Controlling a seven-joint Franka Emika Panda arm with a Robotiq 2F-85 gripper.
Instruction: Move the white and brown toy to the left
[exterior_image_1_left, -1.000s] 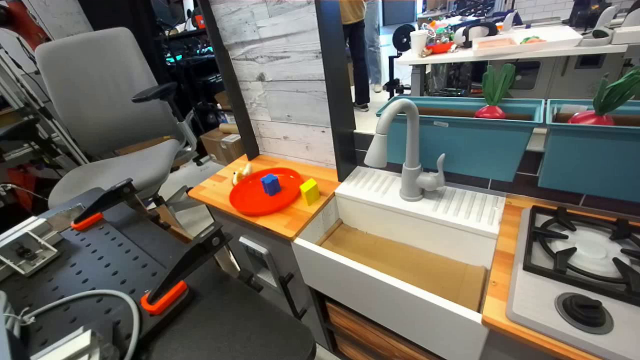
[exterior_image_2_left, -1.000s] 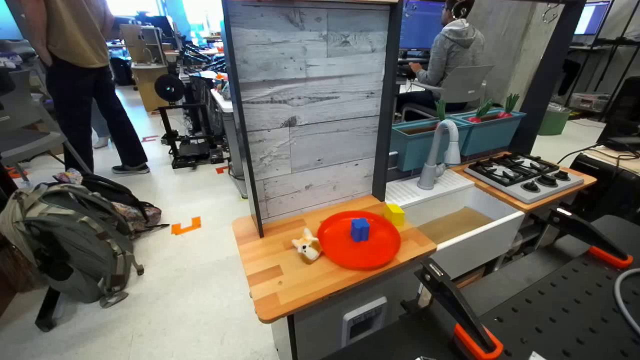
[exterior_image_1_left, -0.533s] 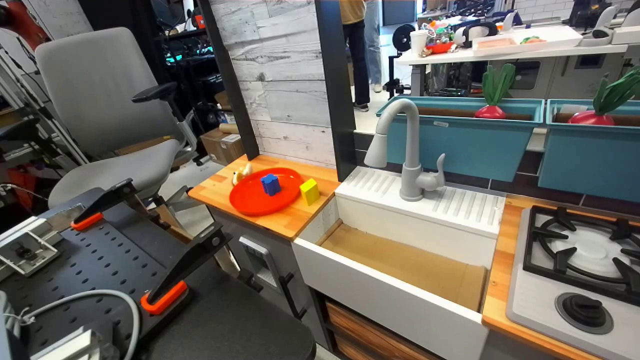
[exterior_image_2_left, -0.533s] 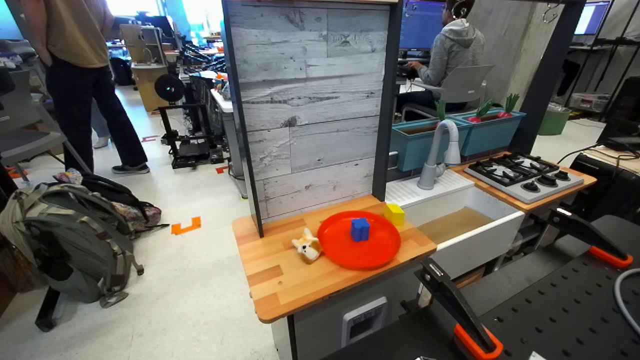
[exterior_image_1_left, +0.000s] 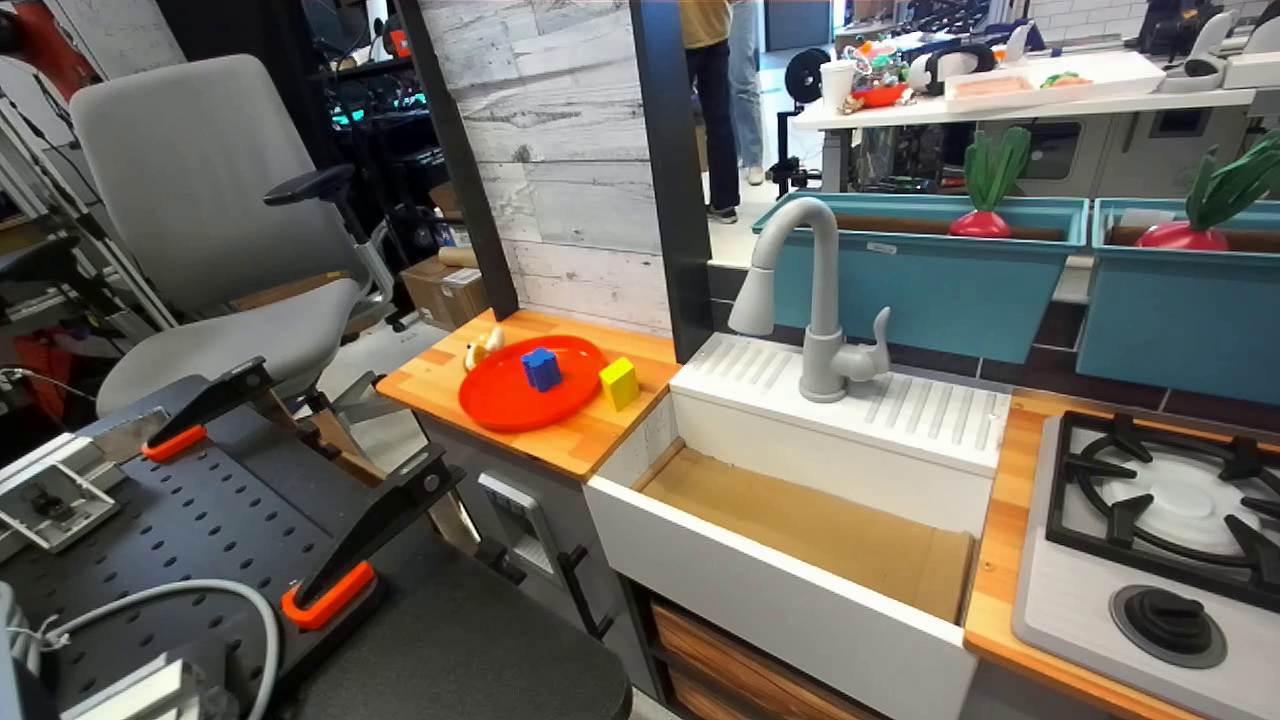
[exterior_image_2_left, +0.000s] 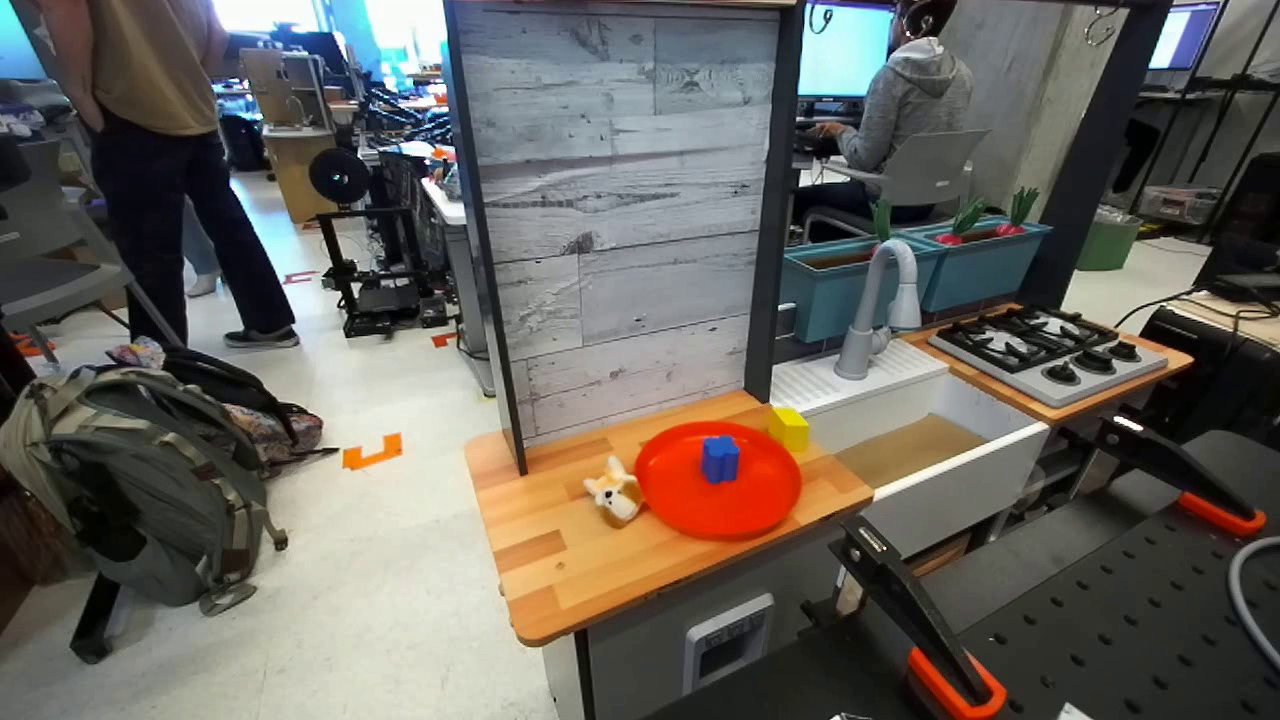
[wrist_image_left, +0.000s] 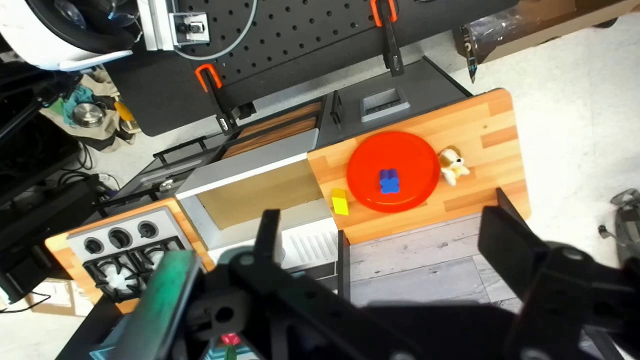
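The white and brown toy, a small plush dog, sits on the wooden counter beside the rim of the red plate in both exterior views (exterior_image_1_left: 485, 347) (exterior_image_2_left: 614, 495). It also shows in the wrist view (wrist_image_left: 452, 161), to the right of the plate. I cannot tell whether it touches the rim. My gripper (wrist_image_left: 382, 212) shows only in the wrist view. Its two black fingers are wide apart with nothing held between them. It is high above the counter, away from the toy. The arm and gripper are out of view in both exterior views.
The red plate (exterior_image_2_left: 675, 505) holds a blue block (exterior_image_2_left: 719, 459). A yellow block (exterior_image_2_left: 789, 429) stands beside the plate, toward the sink (exterior_image_1_left: 780, 590). A grey plank wall (exterior_image_2_left: 620, 200) rises behind the counter (exterior_image_2_left: 560, 600). A grey faucet (exterior_image_1_left: 824, 290) stands behind the sink. Orange-tipped clamps (exterior_image_1_left: 330, 595) are on the black table.
The toy, plate and blocks have not moved. In the background a monitor has turned from blue to pale, and the seated person has shifted slightly.
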